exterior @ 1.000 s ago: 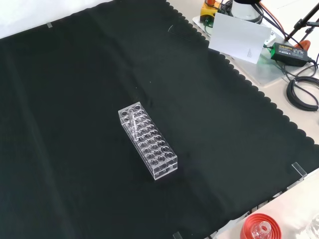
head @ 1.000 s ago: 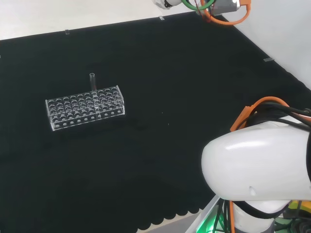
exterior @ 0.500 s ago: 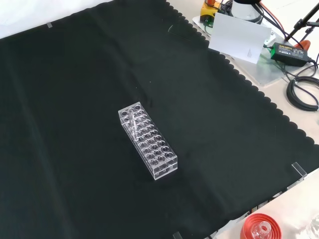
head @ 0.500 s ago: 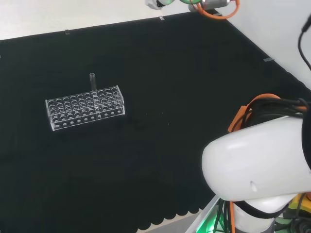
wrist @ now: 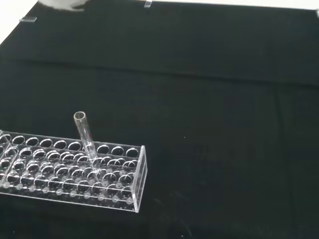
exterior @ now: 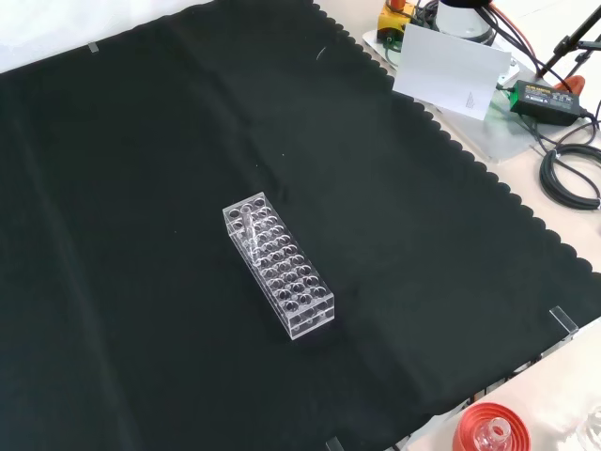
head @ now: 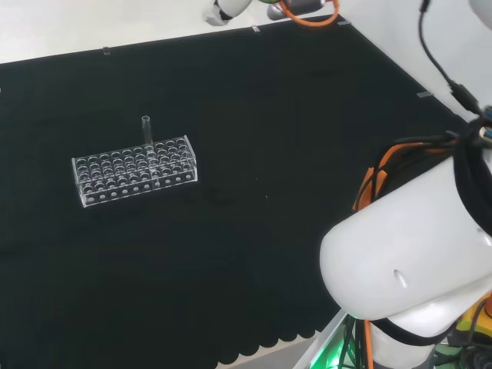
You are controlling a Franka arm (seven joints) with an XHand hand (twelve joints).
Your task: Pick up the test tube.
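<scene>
A clear test tube [head: 146, 131] stands upright in a back row of a clear plastic rack [head: 134, 171] on the black cloth, left of middle in the head view. In the front view the tube [exterior: 246, 225] sits near the far end of the rack [exterior: 291, 291]. The wrist view looks down on the tube [wrist: 85, 137] and the rack [wrist: 70, 172] from some way off. A white part of the hand [head: 223, 11] shows at the head view's top edge, high above the cloth and well to the right of the rack. A blurred white bit of the hand [wrist: 65, 4] edges the wrist view.
The arm's big white link [head: 407, 261] takes up the head view's lower right. Beyond the cloth in the front view lie a white card [exterior: 449, 70], a black adapter [exterior: 537, 94] with cables, and a red ribbed stand [exterior: 488, 430] at the near edge.
In the head view the hand at the top edge has slid left, and the white link has risen and tilted. The rack and tube have not moved.
</scene>
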